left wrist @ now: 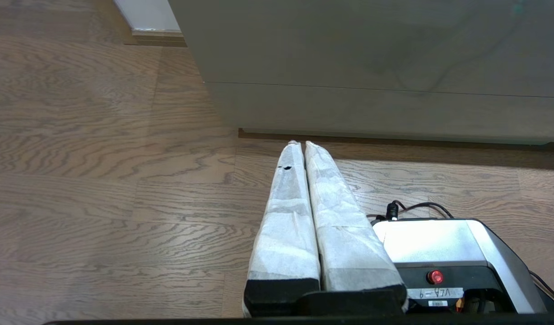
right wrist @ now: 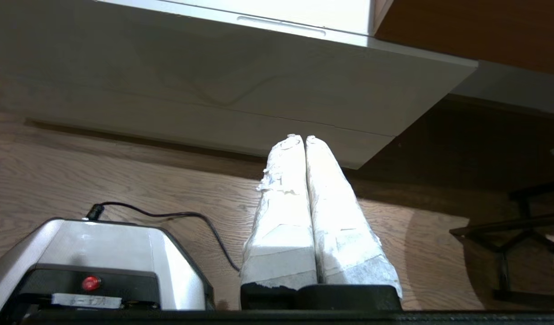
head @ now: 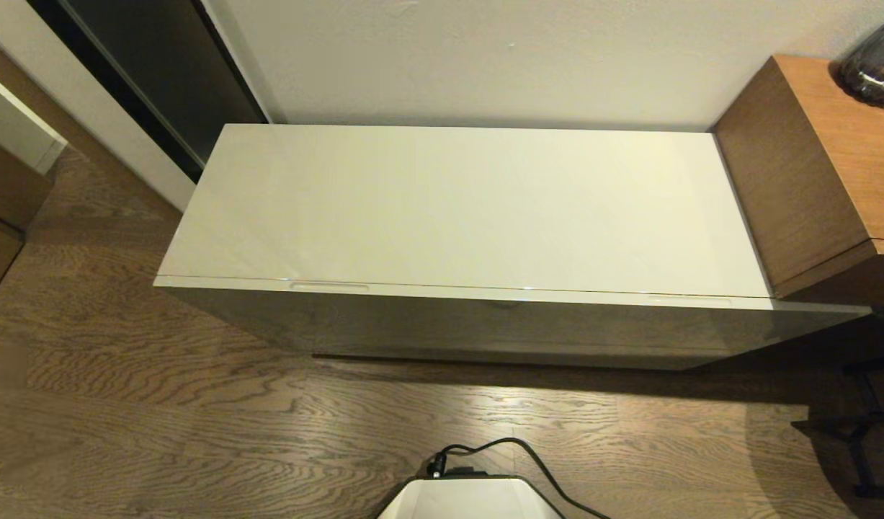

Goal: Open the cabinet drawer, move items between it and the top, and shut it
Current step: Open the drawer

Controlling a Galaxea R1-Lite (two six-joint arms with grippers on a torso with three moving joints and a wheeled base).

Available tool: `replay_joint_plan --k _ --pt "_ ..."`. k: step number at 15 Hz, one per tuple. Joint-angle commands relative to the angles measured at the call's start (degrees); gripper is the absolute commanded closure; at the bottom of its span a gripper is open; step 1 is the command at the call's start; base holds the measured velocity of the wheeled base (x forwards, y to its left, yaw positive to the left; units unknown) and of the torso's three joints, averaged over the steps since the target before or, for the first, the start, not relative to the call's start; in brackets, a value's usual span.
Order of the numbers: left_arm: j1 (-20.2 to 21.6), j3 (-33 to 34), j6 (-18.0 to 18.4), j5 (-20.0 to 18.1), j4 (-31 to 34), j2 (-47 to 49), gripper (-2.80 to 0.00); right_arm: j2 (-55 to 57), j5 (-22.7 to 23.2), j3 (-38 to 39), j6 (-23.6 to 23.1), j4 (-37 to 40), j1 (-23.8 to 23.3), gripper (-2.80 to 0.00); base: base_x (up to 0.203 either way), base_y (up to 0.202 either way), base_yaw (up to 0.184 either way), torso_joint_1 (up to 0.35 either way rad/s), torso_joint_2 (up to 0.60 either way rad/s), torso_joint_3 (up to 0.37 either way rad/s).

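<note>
The low cabinet stands against the wall, and its glossy cream top (head: 463, 209) is bare. The drawer front (head: 485, 328) below it is closed, with shallow pull recesses at the top edge (head: 329, 286). No items show on the cabinet. Neither arm reaches into the head view. My left gripper (left wrist: 300, 143) hangs low over the floor by the robot base, white-wrapped fingers pressed together, short of the cabinet's front (left wrist: 371, 67). My right gripper (right wrist: 300, 137) hangs likewise on the other side, shut and holding nothing, facing the cabinet's right end (right wrist: 258, 90).
A brown wooden unit (head: 816, 166) abuts the cabinet's right end, with a dark glass vase (head: 877, 65) on it. A black metal stand (head: 867, 425) sits on the floor at the right. The robot base (head: 470, 497) with its cable is in front. A dark doorway (head: 161, 65) is at the left.
</note>
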Motion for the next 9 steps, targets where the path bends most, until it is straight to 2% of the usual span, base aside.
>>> replay_joint_plan --k 1,3,5,7,9 --pt "0.0 0.1 0.0 0.0 0.0 0.1 0.0 0.1 -0.6 -1.4 -0.5 0.8 0.0 0.0 0.0 0.0 0.0 0.0 0.0 0.0" --pt "0.1 0.0 0.0 0.0 0.0 0.1 0.0 0.1 -1.1 -8.4 0.0 6.5 0.0 0.0 0.0 0.0 0.0 0.0 0.0 0.0" --pt "0.0 0.0 0.0 0.0 0.0 0.1 0.0 1.8 -0.4 -16.6 1.9 16.4 0.0 0.0 0.0 0.0 0.0 0.0 0.0 0.0" --pt "0.0 0.1 0.0 0.0 0.0 0.1 0.0 10.1 -0.1 -29.4 5.5 26.1 -0.1 0.0 0.0 0.0 0.0 0.0 0.0 0.0" --pt "0.0 0.1 0.0 0.0 0.0 0.1 0.0 22.0 -1.2 -34.5 7.5 33.0 -0.1 0.0 0.0 0.0 0.0 0.0 0.0 0.0"
